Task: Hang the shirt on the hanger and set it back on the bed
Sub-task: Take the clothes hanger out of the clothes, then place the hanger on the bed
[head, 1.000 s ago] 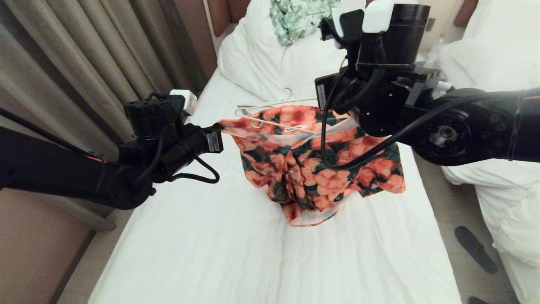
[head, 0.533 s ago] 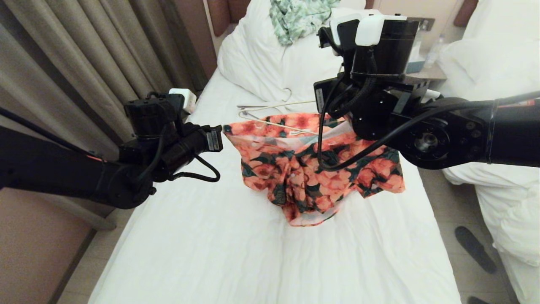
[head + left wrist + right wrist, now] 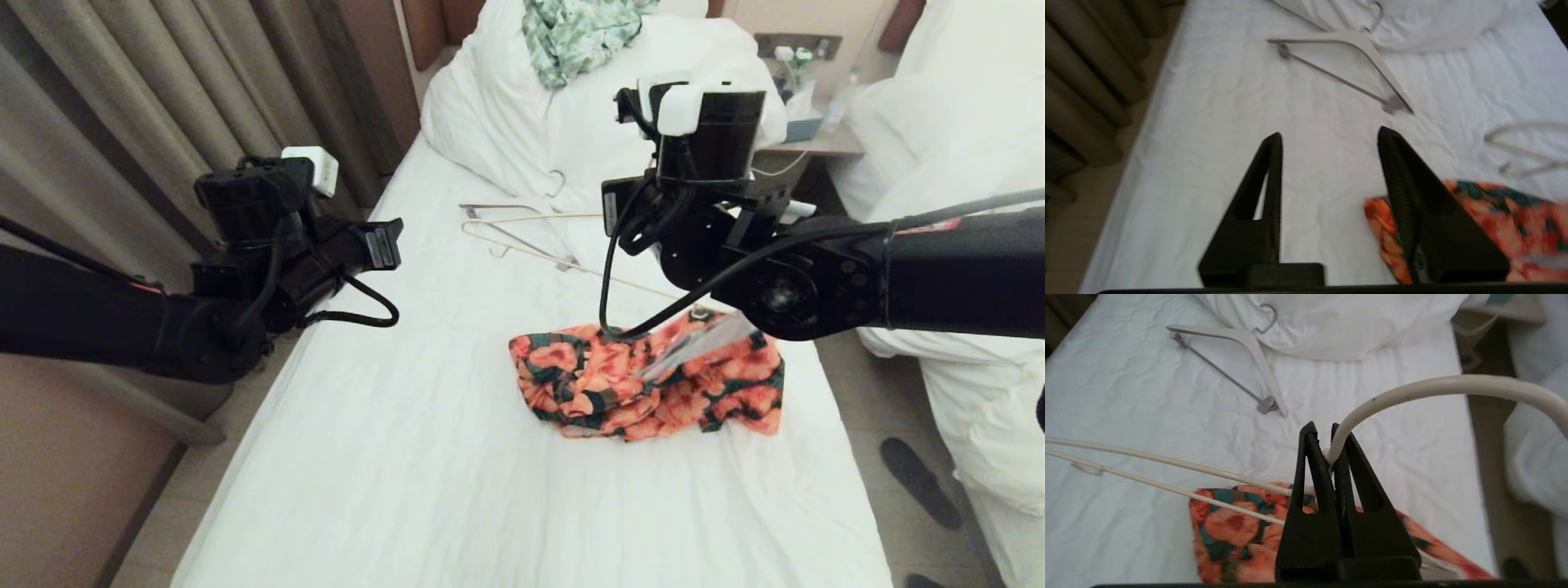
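Right tool (image 3: 1327, 433) clamped on hanger (image 3: 1167, 461)

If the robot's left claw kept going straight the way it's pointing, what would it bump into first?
Probably the bed. The open left claw points over bare white sheet, with the thicker hanger lying farther along that line. The shirt sits off to one side. Depth is hard to judge.

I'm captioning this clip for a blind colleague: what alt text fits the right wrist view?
The right claw is shut on the hook of a thin cream-white wire hanger, held above a crumpled coral-and-green floral shirt on the white-sheeted bed. A thicker pale hanger with a grey bar lies beside the white pillow.
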### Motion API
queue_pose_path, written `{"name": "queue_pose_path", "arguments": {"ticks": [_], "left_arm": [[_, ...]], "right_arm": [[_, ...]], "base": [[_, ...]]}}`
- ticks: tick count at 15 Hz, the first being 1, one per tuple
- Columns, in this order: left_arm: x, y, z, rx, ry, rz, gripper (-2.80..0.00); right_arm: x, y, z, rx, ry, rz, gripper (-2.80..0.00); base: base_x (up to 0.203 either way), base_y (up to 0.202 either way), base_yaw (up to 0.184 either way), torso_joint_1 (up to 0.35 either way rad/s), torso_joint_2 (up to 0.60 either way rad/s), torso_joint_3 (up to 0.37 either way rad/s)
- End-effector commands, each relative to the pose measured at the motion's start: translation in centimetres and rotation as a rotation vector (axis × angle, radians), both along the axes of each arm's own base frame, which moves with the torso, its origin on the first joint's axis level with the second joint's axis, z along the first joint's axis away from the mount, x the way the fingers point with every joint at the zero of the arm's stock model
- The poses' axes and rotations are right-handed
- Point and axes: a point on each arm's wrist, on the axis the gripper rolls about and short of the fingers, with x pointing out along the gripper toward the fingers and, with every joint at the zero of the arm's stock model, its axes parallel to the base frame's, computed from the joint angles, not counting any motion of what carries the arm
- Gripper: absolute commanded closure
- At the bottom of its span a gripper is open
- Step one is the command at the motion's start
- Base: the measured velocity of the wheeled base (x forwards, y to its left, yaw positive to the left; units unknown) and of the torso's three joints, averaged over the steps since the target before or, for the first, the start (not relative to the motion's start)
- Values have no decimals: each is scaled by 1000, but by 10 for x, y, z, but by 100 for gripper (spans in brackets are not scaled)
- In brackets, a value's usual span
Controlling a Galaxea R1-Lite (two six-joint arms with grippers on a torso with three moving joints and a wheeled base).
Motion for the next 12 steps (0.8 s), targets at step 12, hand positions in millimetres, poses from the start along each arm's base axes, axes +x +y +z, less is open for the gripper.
{"name": "queue_pose_path", "arguments": {"ticks": [12], "left_arm": [[-19,19,41,-51,-94,56,0]], "right_arm": [[57,-30,-133,-87,484,-173,0]], "base": [[0,0,0,0,0,0]]}}
